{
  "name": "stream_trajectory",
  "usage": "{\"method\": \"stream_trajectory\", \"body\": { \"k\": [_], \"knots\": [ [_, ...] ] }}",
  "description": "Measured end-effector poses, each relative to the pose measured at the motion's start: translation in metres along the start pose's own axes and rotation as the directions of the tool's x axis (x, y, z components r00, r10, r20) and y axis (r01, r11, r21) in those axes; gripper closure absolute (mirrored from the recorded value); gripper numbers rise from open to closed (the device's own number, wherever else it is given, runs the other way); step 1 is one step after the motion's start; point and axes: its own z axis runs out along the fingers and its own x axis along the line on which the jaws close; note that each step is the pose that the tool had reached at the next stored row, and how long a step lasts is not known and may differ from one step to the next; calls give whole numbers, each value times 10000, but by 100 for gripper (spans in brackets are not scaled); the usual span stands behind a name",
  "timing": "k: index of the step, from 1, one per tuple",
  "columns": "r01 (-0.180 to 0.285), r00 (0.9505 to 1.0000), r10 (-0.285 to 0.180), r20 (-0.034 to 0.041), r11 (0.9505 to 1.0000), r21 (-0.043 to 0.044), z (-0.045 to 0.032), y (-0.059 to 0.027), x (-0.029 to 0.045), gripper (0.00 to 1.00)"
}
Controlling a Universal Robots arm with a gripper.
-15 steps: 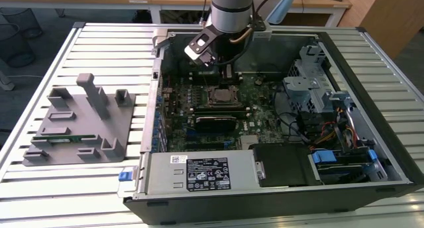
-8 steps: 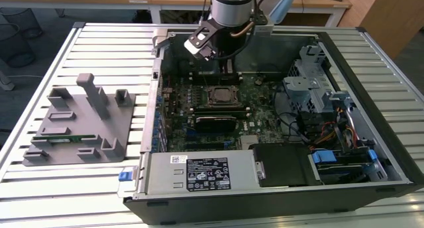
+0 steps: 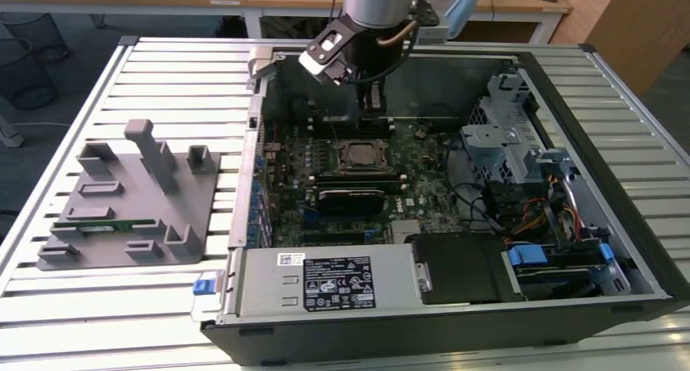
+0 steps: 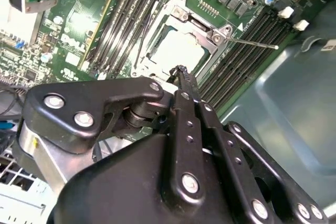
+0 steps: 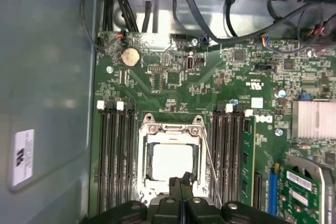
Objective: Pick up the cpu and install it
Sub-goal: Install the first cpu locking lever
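The cpu point(image 5: 170, 161) lies flat in the black socket with its metal frame point(image 5: 170, 127) on the green motherboard, its silver top showing through the frame. It also appears in the second wrist view point(image 4: 176, 51) and in the exterior view point(image 3: 359, 154). My gripper point(image 5: 181, 178) hangs inside the open computer case just above the socket's edge, fingers pressed together with nothing between them point(image 4: 181, 71). In the exterior view the gripper point(image 3: 372, 106) is over the board behind the socket. A thin metal lever point(image 4: 254, 42) sticks out beside the socket.
Memory slots point(image 5: 113, 161) flank the socket on both sides. A grey fixture plate point(image 3: 124, 193) with a green memory stick point(image 3: 103, 224) lies on the slatted table at the exterior view's left. The power supply point(image 3: 323, 282), drive cage point(image 3: 506, 145) and case walls point(image 3: 603, 169) close in around the board.
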Motion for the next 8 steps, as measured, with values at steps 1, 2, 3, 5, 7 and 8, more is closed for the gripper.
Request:
{"method": "stream_trajectory", "body": {
  "k": [1, 2, 3, 5, 7, 8],
  "knots": [
    [2, 10000, -2, 11, 10000, -1, -4, 0, 0, 89],
    [10, 10000, -10, 17, 10000, -2, -3, -2, 0, 89],
    [110, 9999, -110, 18, 9999, -3, -4, -6, 0, 89],
    [482, 9988, -482, 13, 9988, -7, -3, -6, 0, 89],
    [840, 9965, -840, 7, 9965, -13, -1, -6, 0, 89],
    [1018, 9948, -1018, 3, 9948, -15, 0, -6, 0, 89]
  ]
}}
